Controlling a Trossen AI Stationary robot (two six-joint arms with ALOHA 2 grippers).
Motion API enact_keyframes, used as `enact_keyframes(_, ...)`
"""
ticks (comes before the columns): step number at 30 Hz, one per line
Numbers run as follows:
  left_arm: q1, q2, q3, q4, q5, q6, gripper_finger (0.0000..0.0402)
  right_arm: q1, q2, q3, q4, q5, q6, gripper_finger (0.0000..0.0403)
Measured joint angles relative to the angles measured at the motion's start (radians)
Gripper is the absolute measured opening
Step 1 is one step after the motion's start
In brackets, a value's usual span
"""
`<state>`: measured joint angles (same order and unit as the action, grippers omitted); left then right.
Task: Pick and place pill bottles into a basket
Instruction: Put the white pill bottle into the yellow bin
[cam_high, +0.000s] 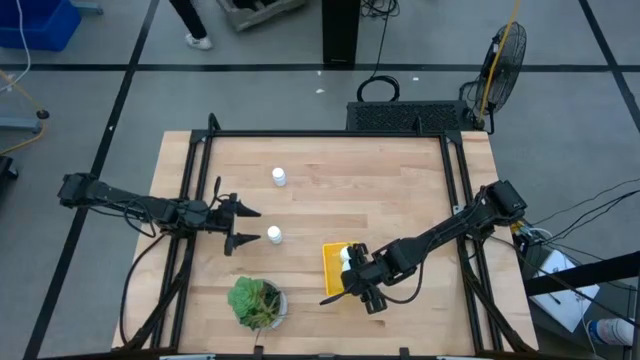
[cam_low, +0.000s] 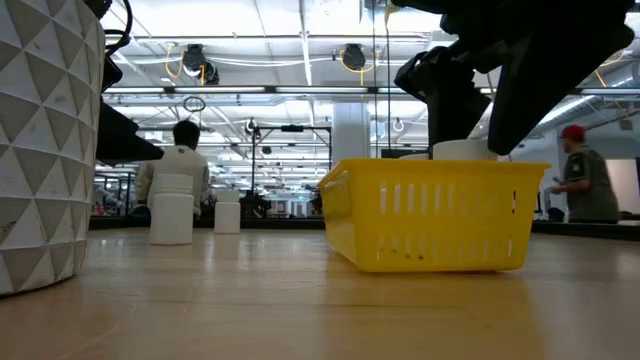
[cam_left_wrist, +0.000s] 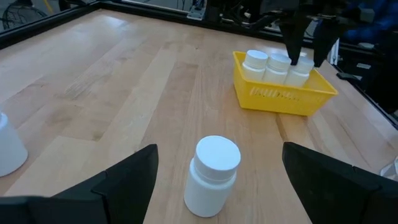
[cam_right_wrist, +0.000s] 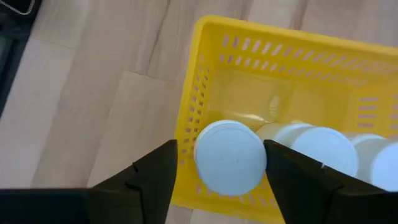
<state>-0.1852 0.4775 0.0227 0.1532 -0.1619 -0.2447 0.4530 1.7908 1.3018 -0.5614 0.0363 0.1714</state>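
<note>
The right claw (cam_right_wrist: 221, 163) hangs over the yellow basket (cam_high: 333, 268), fingers spread either side of a pill bottle (cam_right_wrist: 230, 157) standing inside beside two others, not clamping it. The left claw (cam_left_wrist: 217, 180) is released, framing an upright pill bottle (cam_high: 273, 235) on the desk (cam_high: 380, 200). Another bottle (cam_high: 279, 177) stands farther back, well apart from the potted plant (cam_high: 256, 302).

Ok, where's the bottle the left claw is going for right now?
In the high view the bottle stands on the table's left half, just off the open left claw, above the plant.
</note>
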Motion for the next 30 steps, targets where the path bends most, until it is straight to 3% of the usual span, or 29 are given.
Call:
enact_keyframes(7, 0.000, 0.000, 0.000, -0.001, 0.000, 0.004, 0.0347, 0.003, -0.082, 0.015, -0.032, -0.006, -0.004, 0.0236)
enact_keyframes(14, 0.000, 0.000, 0.000, -0.010, 0.000, 0.006, 0.0346, 0.023, -0.215, -0.017, -0.199, 0.265, 0.077, 0.0219)
enact_keyframes(18, 0.000, 0.000, 0.000, -0.017, 0.000, 0.003, 0.0346, 0.022, -0.298, -0.159, -0.095, 0.335, 0.113, 0.0212)
enact_keyframes(30, 0.000, 0.000, 0.000, -0.026, 0.002, -0.004, 0.0346, 0.026, -0.763, -0.626, 0.297, 0.264, 0.077, 0.0199)
